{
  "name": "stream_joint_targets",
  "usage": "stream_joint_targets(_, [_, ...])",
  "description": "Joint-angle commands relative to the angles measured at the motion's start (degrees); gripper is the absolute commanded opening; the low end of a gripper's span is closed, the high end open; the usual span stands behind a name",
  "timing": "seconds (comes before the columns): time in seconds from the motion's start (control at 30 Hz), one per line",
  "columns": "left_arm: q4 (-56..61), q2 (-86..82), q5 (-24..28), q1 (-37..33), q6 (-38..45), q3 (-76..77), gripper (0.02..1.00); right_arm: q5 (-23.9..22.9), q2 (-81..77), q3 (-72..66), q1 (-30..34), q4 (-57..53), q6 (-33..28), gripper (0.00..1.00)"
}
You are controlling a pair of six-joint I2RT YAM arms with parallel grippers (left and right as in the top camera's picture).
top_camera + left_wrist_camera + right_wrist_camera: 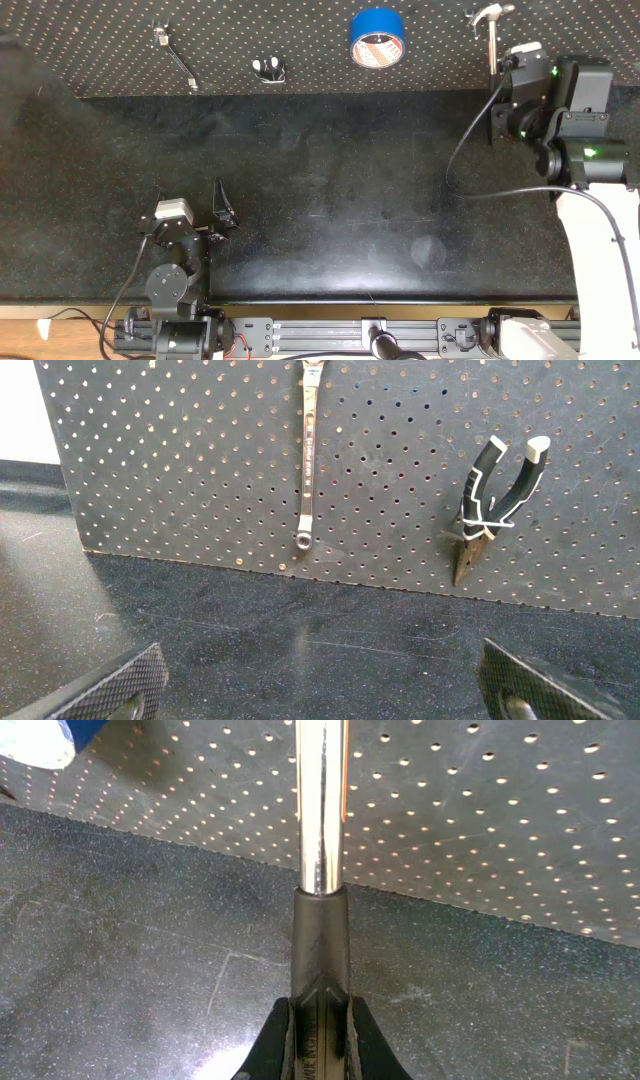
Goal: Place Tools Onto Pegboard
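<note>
Hammer (320, 810) tight in R fingers (266, 1048), across pegboard (480, 820) bottom edge; L fingers (110, 685) wide apart.

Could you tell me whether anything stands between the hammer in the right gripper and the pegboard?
Nothing visible does. The right gripper is shut on the hammer by its handle, and the head is already up against the pegboard. The tape hangs to one side, clear of it.

black mat (330, 200) as work surface; pegboard (100, 40) upright along far edge, holding wrench (177, 60), pliers (268, 69), tape roll (377, 18).
</note>
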State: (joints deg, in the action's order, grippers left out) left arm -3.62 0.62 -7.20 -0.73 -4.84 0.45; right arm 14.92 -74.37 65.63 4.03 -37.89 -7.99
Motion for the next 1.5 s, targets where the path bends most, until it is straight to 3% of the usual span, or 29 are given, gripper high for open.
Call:
stream_joint_targets(0.03, [-0.4,-0.4,0.4,-0.3,-0.7,-0.1,0.996,-0.3,-1.5,0.2,-0.5,0.5,0.5,0.073])
stream_joint_targets(0.4, [-0.4,-0.4,0.4,-0.3,-0.7,-0.1,0.996,-0.3,-8.9,0.2,-0.5,1.4,0.5,0.080])
stream_joint_targets(0.43, [-0.4,-0.4,0.4,-0.3,-0.7,-0.1,0.993,-0.3,-9.1,0.2,-0.5,1.3,0.5,0.505])
stream_joint_targets(0.5, [-0.4,-0.4,0.4,-0.3,-0.7,-0.1,0.996,-0.3,-9.1,0.2,-0.5,1.4,0.5,0.974])
stream_joint_targets(0.67, [-0.4,-0.4,0.4,-0.3,-0.7,-0.1,0.996,-0.3,-5.6,-1.8,-0.5,2.8,0.5,0.976])
stream_joint_targets(0.93, [-0.4,-0.4,0.4,-0.3,-0.7,-0.1,0.996,2.4,12.1,-26.4,-1.9,20.2,1.2,0.976])
stream_joint_targets(1.17, [-0.4,-0.4,0.4,-0.3,-0.7,-0.1,0.996,2.5,32.3,-47.9,-5.5,38.4,9.0,0.976])
stream_joint_targets(1.5, [-0.4,-0.4,0.4,-0.3,-0.7,-0.1,0.996,1.9,53.7,-65.4,-6.9,52.2,15.5,0.976])
